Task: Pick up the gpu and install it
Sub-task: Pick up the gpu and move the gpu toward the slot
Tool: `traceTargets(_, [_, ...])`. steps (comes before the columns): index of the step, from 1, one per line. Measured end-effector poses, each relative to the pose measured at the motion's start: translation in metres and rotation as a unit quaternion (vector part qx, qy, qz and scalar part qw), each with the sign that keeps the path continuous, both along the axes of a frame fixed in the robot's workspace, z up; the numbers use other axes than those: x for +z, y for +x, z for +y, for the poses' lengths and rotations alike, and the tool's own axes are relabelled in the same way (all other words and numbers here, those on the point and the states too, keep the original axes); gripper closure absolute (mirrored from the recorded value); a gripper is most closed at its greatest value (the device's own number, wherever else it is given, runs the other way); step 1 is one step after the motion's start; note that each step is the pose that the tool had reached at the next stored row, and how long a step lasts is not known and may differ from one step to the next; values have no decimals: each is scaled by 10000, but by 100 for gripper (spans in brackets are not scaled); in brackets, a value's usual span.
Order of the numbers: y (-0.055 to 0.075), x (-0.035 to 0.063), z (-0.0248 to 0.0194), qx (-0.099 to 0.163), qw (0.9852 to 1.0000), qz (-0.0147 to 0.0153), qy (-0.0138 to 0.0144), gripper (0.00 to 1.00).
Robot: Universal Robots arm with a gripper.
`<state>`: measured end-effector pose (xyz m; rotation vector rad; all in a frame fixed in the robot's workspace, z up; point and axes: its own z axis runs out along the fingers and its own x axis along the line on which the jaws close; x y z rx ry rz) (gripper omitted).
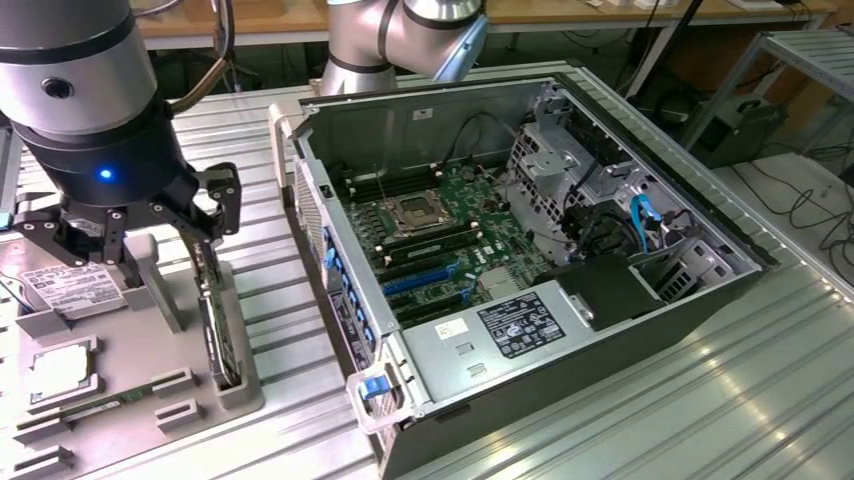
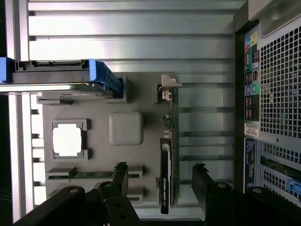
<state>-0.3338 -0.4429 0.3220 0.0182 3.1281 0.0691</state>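
The jaws are released and empty, with their black fingers (image 2: 203, 181) standing either side of the graphics card (image 2: 164, 188) and, as far as I can see, clear of it. The card stands on edge in a slot of the grey holder (image 1: 140, 345) on the tabletop (image 1: 641, 400), beside the open computer case (image 1: 441, 110), and has not been lifted. My worry is the grip. The card is thin and seems to sit a little nearer one finger, so an off-centre squeeze could tip it in the slot or make it bind there. The matte black cooler face looks smooth enough to slip, and the bent, pale metal bracket (image 2: 168, 87) could snag the holder's blocky end post. The holder looks like dull moulded plastic, and the tabletop is ribbed, shiny aluminium.
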Motion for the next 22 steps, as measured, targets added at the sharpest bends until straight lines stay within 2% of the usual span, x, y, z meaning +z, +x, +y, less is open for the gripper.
traceTargets(2, [1,-49,-4,0,10000,1,0,34])
traceTargets(4, [0,-92,-46,0,10000,4,-1,34])
traceTargets(7, [5,-156,-87,9,10000,12,0,34])
traceTargets(19, [46,-394,-138,36,10000,16,1,34])
traceTargets(22, [46,-448,-141,119,9999,20,1,34])
